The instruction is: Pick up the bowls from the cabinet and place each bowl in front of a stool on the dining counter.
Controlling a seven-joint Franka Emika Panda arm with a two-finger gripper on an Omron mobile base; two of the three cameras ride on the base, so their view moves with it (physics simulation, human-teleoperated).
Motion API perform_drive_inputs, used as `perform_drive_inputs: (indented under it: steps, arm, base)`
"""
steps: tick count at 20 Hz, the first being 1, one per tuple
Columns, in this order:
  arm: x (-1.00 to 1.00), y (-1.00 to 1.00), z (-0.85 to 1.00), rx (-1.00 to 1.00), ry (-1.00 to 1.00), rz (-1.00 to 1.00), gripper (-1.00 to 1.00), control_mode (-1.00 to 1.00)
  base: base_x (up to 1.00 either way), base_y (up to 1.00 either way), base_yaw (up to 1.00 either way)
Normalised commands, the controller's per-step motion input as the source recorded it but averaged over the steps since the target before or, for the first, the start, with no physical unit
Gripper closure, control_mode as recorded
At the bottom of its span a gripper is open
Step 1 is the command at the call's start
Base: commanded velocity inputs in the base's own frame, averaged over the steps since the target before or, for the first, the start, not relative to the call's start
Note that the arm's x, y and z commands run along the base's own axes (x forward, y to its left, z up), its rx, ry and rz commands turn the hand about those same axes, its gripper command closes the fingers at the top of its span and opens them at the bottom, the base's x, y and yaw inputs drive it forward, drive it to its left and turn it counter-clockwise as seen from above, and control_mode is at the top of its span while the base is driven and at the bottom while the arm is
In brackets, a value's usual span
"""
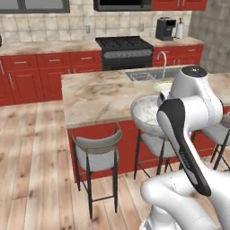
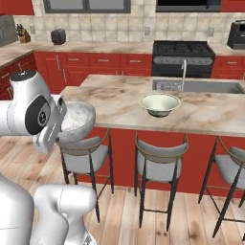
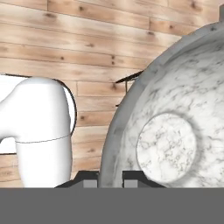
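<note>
One deep grey-white marbled bowl (image 3: 175, 118) pinched at rim by hand (image 3: 110, 180); looked hard, slippery, breakable.

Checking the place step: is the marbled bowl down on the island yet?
No. The marbled bowl hangs on the shut gripper, above a stool, short of the dining counter.

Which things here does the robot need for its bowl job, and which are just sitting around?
For the job:
- marbled bowl, clamped in the pincer
- cream bowl, already on the dining counter

Just sitting around:
- stools
- stove
- sink tap
- coffee machine
- toaster
- knife block
</note>
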Motion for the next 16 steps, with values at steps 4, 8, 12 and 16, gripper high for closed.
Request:
perform_drive_inputs:
  steps: [4, 8, 12, 16]
  arm:
    - [0.00, 0.00, 0.00, 0.00, 0.00, 0.00, 1.00, 1.00]
    - [0.00, 0.00, 0.00, 0.00, 0.00, 0.00, 1.00, 1.00]
    - [0.00, 0.00, 0.00, 0.00, 0.00, 0.00, 1.00, 1.00]
    - [0.00, 0.00, 0.00, 0.00, 0.00, 0.00, 1.00, 1.00]
  base:
    - [0.08, 0.30, 0.29]
    - [0.47, 0.38, -0.15]
    - [0.50, 0.77, -0.33]
    - [0.28, 0.77, -0.21]
